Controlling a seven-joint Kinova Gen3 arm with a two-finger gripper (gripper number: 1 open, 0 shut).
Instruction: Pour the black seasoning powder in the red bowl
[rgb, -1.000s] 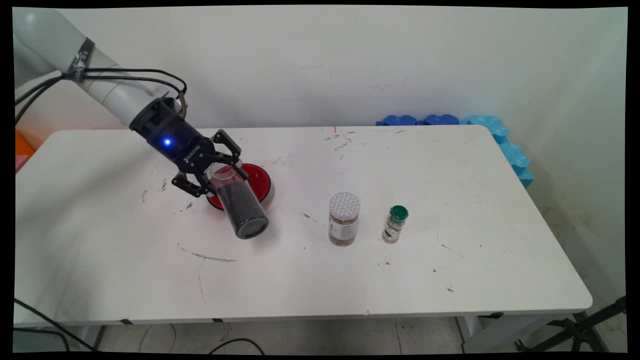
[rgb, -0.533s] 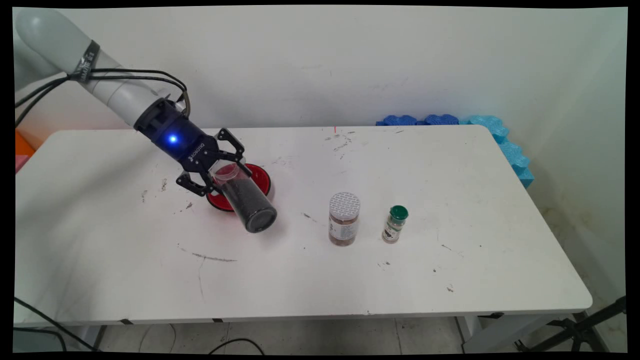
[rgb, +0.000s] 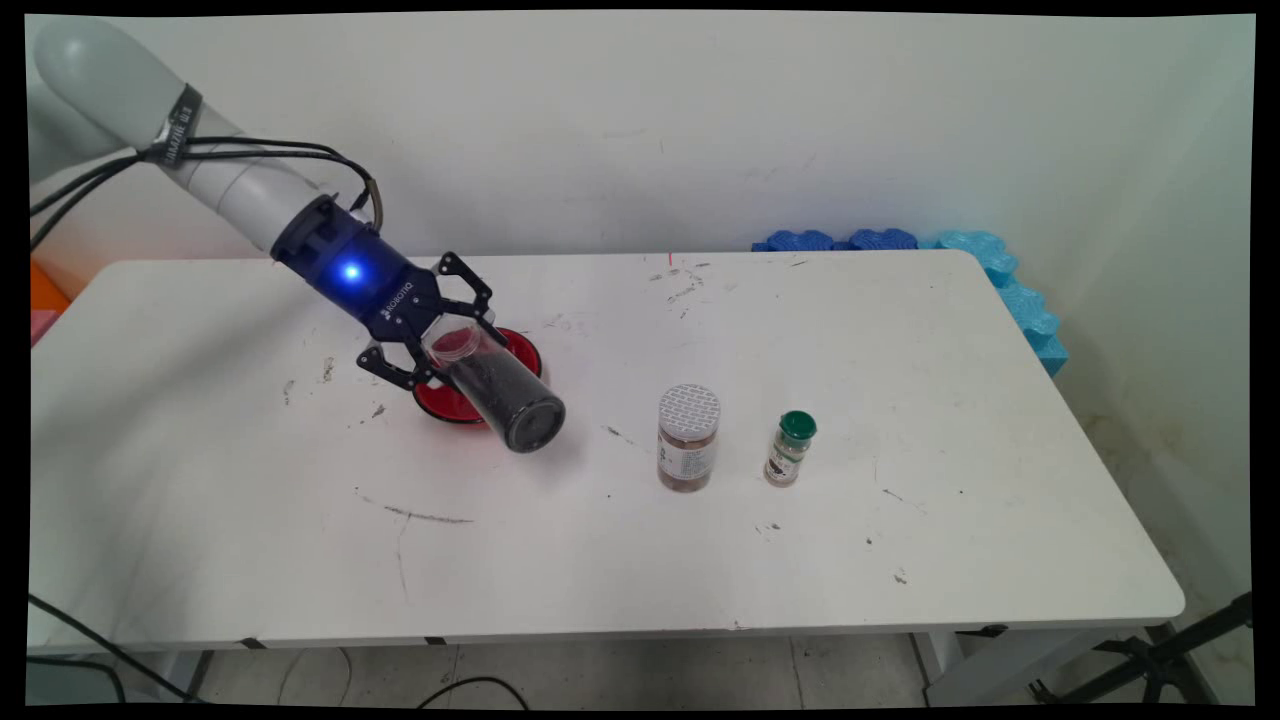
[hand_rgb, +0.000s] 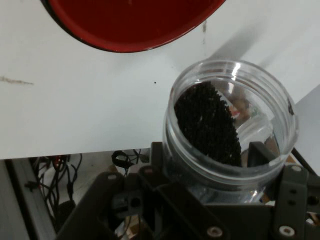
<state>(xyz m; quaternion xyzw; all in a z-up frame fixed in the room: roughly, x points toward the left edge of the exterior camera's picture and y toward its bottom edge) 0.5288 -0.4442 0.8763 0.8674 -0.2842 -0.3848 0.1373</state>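
I am keeping the gripper (rgb: 450, 345) clamped on the tilted open jar of black grains (rgb: 495, 385), mouth over the red dish (rgb: 455, 400).

three jars (rgb: 497, 389) (rgb: 688, 438) (rgb: 791, 448), one red plate (rgb: 452, 402), one white table (rgb: 700, 560), one hand (rgb: 441, 341)

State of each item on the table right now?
gripper: shut on the open jar, held above the table
open jar: no lid, tilted, about half full of black grains
red dish: flat on the table, looks empty, partly behind the jar
capped jar: upright, lid on
green-capped bottle: upright, cap on
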